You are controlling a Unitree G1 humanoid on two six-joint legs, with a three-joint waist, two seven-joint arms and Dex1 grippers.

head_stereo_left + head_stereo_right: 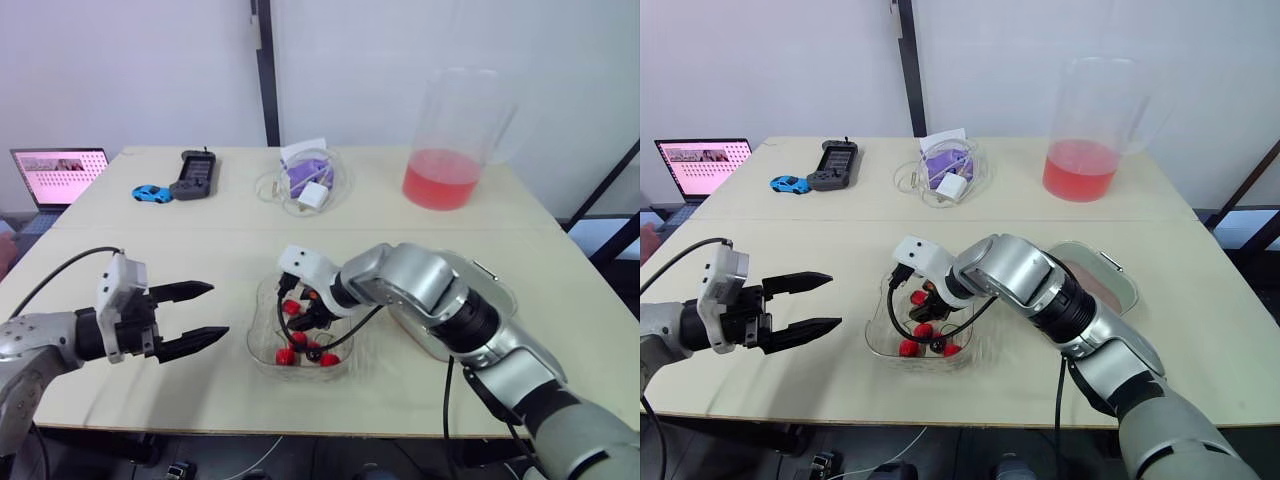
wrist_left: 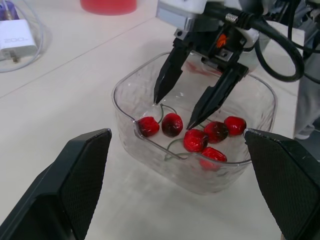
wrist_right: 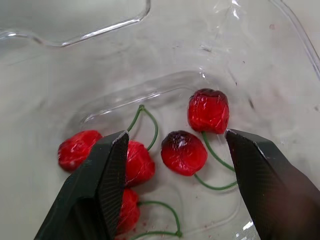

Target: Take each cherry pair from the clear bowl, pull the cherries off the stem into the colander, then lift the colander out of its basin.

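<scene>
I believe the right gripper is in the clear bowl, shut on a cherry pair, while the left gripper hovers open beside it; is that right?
Not quite: the right gripper is open, straddling cherries in the clear bowl, as the right wrist view shows. The left gripper does hover open beside it.

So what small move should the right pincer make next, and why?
Probably lower a little and close on a stem. The right pincer stands open inside the clear bowl, and a dark cherry with its green stem lies in its gap. Nothing is gripped yet, and the left pincer hovers open beside the bowl.
</scene>
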